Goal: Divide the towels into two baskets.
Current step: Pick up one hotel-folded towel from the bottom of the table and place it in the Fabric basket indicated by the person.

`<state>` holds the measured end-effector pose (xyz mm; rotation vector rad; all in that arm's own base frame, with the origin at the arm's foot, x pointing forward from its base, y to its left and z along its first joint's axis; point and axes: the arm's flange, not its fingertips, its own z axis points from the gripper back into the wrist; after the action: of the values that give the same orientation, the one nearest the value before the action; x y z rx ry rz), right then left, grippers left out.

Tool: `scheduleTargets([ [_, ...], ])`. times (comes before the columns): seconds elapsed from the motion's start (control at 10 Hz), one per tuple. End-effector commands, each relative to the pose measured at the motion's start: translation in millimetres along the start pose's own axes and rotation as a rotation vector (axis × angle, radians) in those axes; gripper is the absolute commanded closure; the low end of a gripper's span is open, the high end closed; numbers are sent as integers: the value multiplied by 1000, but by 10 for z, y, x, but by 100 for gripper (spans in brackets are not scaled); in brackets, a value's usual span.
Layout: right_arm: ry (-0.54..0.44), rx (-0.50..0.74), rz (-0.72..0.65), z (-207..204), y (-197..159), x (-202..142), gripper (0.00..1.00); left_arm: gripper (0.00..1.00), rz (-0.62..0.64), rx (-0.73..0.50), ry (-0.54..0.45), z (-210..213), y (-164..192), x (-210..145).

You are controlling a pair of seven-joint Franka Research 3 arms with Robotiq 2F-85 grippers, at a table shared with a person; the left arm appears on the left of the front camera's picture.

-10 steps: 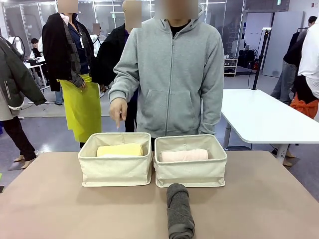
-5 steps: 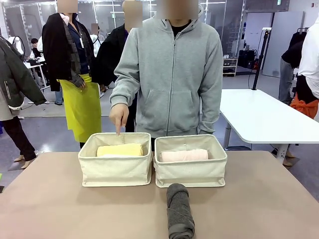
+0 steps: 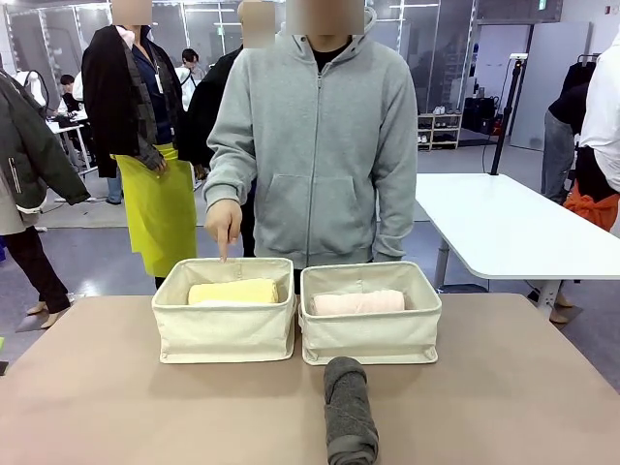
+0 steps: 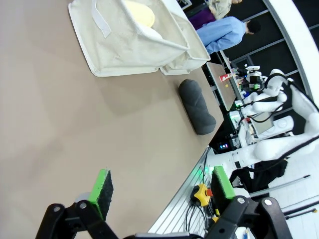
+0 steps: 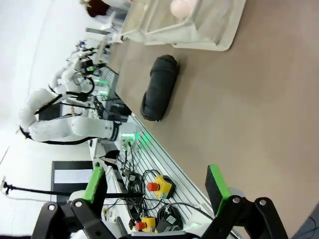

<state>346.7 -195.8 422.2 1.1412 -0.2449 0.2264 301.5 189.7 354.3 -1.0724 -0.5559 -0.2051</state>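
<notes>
Meanwhile both grippers — left (image 4: 162, 186), right (image 5: 155, 185) — hover with fingers spread above the counter (image 3: 504, 387), the grey towel (image 3: 349, 412) lying before the right basket (image 3: 370, 334).

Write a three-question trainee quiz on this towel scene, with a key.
1. True or false: the grey towel lies inside a basket.
2. Which towel is in the left basket? A) pink B) yellow C) grey
3. Fill in: the person's hand points down over the ____ basket.

Key:
1. False. It lies on the table, in front of the right basket.
2. B. The yellow towel is there; the pink towel is in the right basket.
3. Left.
</notes>
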Motion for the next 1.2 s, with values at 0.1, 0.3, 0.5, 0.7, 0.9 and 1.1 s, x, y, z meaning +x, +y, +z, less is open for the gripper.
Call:
scheduleTargets([
  [0.1, 77, -128, -118, -1101, 525, 87, 0, 0, -4, -11, 1, 40, -41, -33],
  [0.3, 68, -192, -185, -1655, 763, 161, 0, 0, -4, -11, 1, 40, -41, -33],
  [0.5, 85, -319, -182, -2327, 975, 253, 0, 0, -4, -11, 1, 40, -41, -33],
  [0.7, 107, -363, -187, -2839, 1013, 348, 0, 0, -4, -11, 1, 40, -41, -33],
  [0.9, 81, -361, -176, -3293, 1025, 351, 0, 0, -4, -11, 1, 40, -41, -33],
  [1.1, 79, -405, -138, -3768, 983, 267, 0, 0, -4, -11, 1, 40, -41, -33],
])
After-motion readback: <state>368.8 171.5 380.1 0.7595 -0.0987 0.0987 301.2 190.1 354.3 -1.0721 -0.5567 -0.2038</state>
